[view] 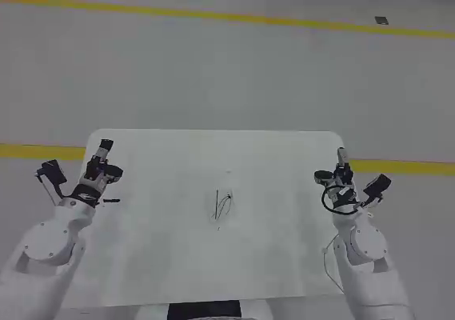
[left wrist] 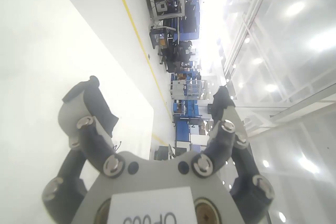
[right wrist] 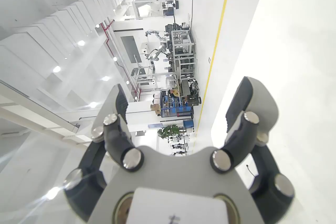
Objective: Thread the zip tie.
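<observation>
From above, a thin zip tie (view: 223, 205) at the middle of the table (view: 163, 248), shape too fine to trace. At the wrists: left gripper (left wrist: 157, 88), right gripper (right wrist: 181, 86) – spread wide.

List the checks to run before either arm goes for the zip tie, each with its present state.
1. Zip tie located, lying near the middle of the table: ok.
2. Left gripper open, with nothing held: ok.
3. Right gripper open, with nothing held: ok.
4. Both grippers apart from the zip tie, one near each side edge of the table: ok.
5. Which end of the zip tie is the head and which the tail: cannot tell, too small.
6. Whether the zip tie is already looped through itself: cannot tell.
</observation>
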Tool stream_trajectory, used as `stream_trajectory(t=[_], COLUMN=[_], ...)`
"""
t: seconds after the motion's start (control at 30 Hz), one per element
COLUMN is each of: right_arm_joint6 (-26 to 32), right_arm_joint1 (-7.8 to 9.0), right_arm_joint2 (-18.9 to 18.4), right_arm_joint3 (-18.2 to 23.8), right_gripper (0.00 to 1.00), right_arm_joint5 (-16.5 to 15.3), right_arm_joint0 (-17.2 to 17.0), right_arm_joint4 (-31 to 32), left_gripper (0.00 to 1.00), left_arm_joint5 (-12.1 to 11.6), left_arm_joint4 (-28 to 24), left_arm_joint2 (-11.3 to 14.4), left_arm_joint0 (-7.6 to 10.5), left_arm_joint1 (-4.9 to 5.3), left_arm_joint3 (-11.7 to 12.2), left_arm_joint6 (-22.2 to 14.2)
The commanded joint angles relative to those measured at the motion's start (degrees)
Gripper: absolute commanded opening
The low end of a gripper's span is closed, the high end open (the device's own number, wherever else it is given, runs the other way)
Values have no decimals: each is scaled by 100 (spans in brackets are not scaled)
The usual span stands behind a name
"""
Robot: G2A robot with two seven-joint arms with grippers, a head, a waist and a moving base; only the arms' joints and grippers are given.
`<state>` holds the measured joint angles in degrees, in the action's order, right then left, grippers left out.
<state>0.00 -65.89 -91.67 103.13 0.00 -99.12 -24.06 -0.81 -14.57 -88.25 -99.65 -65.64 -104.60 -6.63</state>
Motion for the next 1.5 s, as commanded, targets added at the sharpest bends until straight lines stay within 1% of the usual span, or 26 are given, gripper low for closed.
stream_trajectory(t=[0.0, 0.1, 0.27, 0.3, 0.37, 0.4, 0.47, 0.5, 0.53, 0.57, 0.87, 0.93, 1.0, 1.03, 1.07, 1.1, 1.17, 1.2, 1.27, 1.33, 1.43, 1.47], right_arm_joint6=[0, 0, 0, 0, 0, 0, 0, 0, 0, 0, 0, 0, 0, 0, 0, 0, 0, 0, 0, 0, 0, 0], right_arm_joint1=[0, 0, 0, 0, 0, 0, 0, 0, 0, 0, 0, 0, 0, 0, 0, 0, 0, 0, 0, 0, 0, 0], right_arm_joint2=[0, 0, 0, 0, 0, 0, 0, 0, 0, 0, 0, 0, 0, 0, 0, 0, 0, 0, 0, 0, 0, 0], right_arm_joint3=[0, 0, 0, 0, 0, 0, 0, 0, 0, 0, 0, 0, 0, 0, 0, 0, 0, 0, 0, 0, 0, 0], right_gripper=[100, 100, 100, 100, 100, 100, 100, 100, 100, 100, 100, 100, 100, 100, 100, 100, 100, 100, 100, 100, 100, 100], right_arm_joint5=[0, 0, 0, 0, 0, 0, 0, 0, 0, 0, 0, 0, 0, 0, 0, 0, 0, 0, 0, 0, 0, 0], right_arm_joint0=[0, 0, 0, 0, 0, 0, 0, 0, 0, 0, 0, 0, 0, 0, 0, 0, 0, 0, 0, 0, 0, 0], right_arm_joint4=[0, 0, 0, 0, 0, 0, 0, 0, 0, 0, 0, 0, 0, 0, 0, 0, 0, 0, 0, 0, 0, 0], left_gripper=[100, 100, 100, 100, 100, 100, 100, 100, 100, 100, 100, 100, 100, 100, 100, 100, 100, 100, 100, 100, 100, 100], left_arm_joint5=[0, 2, 72, 128, 211, 285, 373, 413, 370, 354, 354, 292, 318, 325, 338, 380, 459, 488, 578, 660, 771, 771], left_arm_joint4=[1, 18, 457, 638, 875, 1082, 1323, 1584, 1911, 2004, 2004, 2126, 2448, 2531, 2626, 2799, 2955, 3042, 3218, 3354, 3307, 3307], left_arm_joint2=[0, 18, 272, 344, 462, 560, 684, 770, 823, 822, 822, 934, 1041, 1084, 1122, 1199, 1304, 1406, 1548, 1747, 1950, 1950], left_arm_joint0=[0, 3, 123, 167, 227, 269, 331, 366, 418, 429, 429, 435, 475, 492, 524, 574, 667, 733, 878, 1057, 1253, 1253], left_arm_joint1=[0, 0, 14, 24, 34, 44, 54, 70, 90, 94, 94, 97, 108, 112, 117, 126, 131, 135, 145, 148, 143, 143], left_arm_joint3=[0, -3, 29, 48, 65, 84, 110, 113, 115, 125, 125, 37, -82, -140, -198, -269, -367, -405, -415, -395, -259, -259], left_arm_joint6=[0, -25, -495, -656, -845, -1018, -1202, -1387, -1518, -1494, -1494, -1627, -1682, -1744, -1803, -1948, -2108, -2295, -2633, -3001, -3417, -3417])
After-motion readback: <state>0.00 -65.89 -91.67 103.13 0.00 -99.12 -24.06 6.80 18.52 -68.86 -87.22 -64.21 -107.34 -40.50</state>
